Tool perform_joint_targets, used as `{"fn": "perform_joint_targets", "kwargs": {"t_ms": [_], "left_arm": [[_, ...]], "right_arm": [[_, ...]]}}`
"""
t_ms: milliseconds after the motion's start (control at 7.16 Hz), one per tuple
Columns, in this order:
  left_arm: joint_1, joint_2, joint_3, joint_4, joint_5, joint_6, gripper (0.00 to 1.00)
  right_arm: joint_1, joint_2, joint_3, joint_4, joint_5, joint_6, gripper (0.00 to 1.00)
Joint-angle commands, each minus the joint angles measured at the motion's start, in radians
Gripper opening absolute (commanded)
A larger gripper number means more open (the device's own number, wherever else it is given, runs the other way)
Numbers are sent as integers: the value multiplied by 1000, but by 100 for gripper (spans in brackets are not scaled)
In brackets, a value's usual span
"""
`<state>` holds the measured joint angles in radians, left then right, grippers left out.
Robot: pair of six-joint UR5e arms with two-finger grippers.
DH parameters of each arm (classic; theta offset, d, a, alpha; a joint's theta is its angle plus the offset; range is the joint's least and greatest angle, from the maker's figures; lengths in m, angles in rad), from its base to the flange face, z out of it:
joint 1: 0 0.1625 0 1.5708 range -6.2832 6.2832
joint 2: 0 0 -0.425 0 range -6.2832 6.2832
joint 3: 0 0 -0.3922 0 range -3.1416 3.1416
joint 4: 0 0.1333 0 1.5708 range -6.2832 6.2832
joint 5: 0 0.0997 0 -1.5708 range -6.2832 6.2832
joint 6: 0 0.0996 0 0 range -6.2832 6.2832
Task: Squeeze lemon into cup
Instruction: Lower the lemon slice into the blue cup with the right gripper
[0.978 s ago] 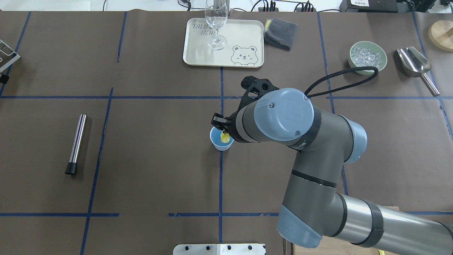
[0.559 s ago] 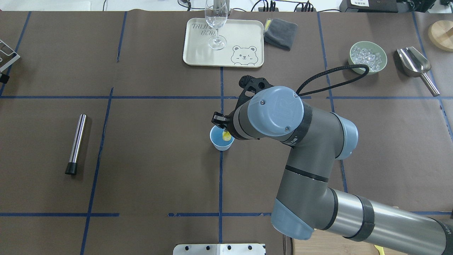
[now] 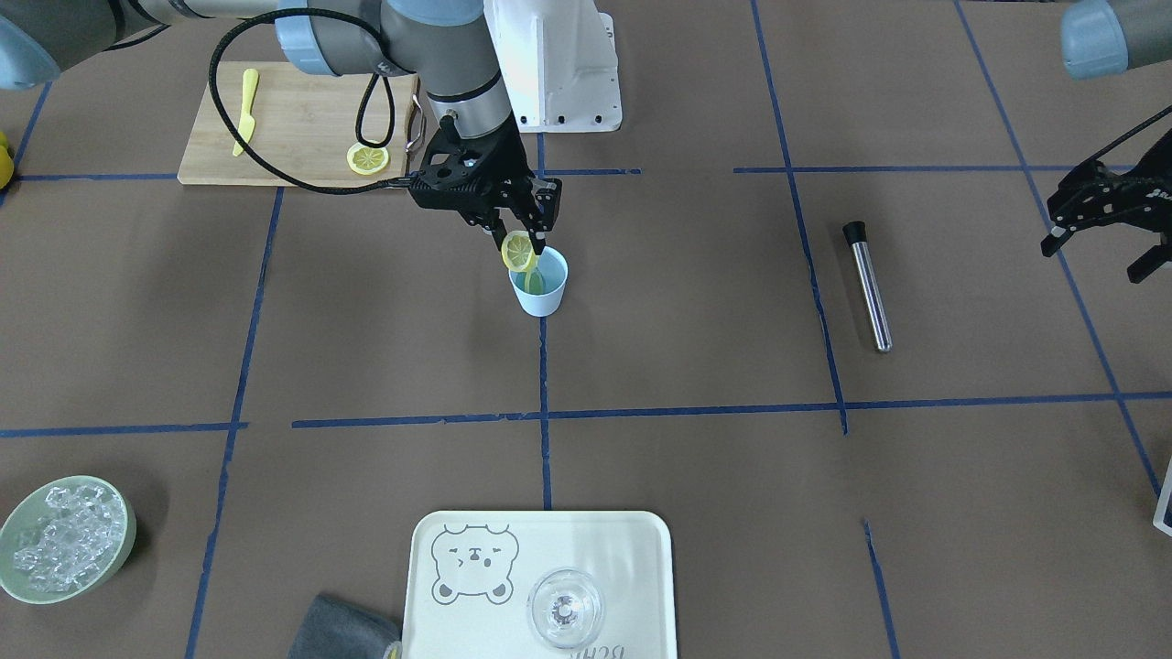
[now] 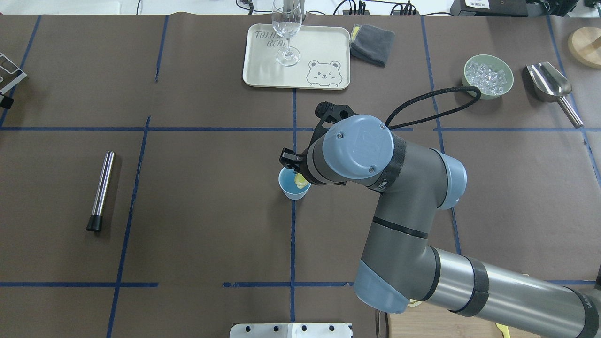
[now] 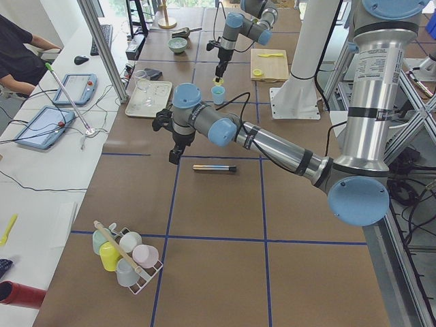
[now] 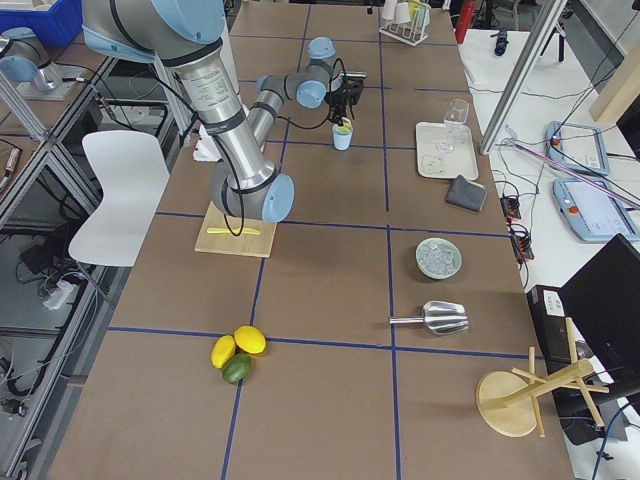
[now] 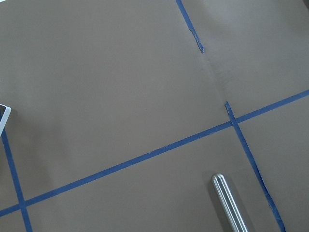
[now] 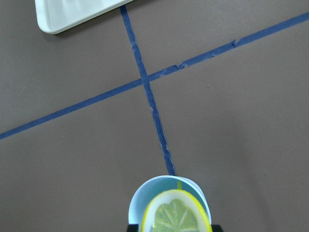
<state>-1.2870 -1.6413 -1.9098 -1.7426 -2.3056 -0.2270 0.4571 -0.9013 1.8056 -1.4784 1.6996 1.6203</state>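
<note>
The pale-blue cup (image 3: 542,286) stands on the brown table near its middle, also seen from overhead as the cup (image 4: 292,187). My right gripper (image 3: 520,244) hangs just above its rim, opening around a yellow lemon (image 3: 517,253) slice upright on edge. In the right wrist view the lemon (image 8: 176,217) covers much of the cup's (image 8: 141,199) mouth. From overhead, my wrist hides most of the gripper, and only a bit of the lemon (image 4: 299,180) shows. My left gripper (image 3: 1092,260) hovers open and holding nothing at the table's far side, beyond a steel rod (image 3: 867,286).
A second lemon slice (image 3: 367,158) and a yellow knife (image 3: 244,110) lie on the wooden board (image 3: 293,119). At the table's back are a tray (image 4: 263,75) with a glass (image 4: 287,33), a grey cloth (image 4: 372,43), a bowl of ice (image 4: 487,75) and a scoop (image 4: 549,84).
The right arm's elbow and wrist have swung leftward while the gripper stays over the cup, now opening around the lemon. The slice has barely shifted.
</note>
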Motion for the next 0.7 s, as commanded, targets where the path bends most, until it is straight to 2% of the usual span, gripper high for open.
{"fn": "perform_joint_targets", "kwargs": {"t_ms": [0, 140, 559], "left_arm": [[0, 0, 2, 0, 0, 0, 100], [0, 0, 2, 0, 0, 0, 100], [0, 0, 0, 0, 0, 0, 100]], "right_arm": [[0, 12, -2, 0, -2, 3, 58], [0, 12, -2, 0, -2, 3, 59], [0, 13, -2, 0, -2, 3, 91]]}}
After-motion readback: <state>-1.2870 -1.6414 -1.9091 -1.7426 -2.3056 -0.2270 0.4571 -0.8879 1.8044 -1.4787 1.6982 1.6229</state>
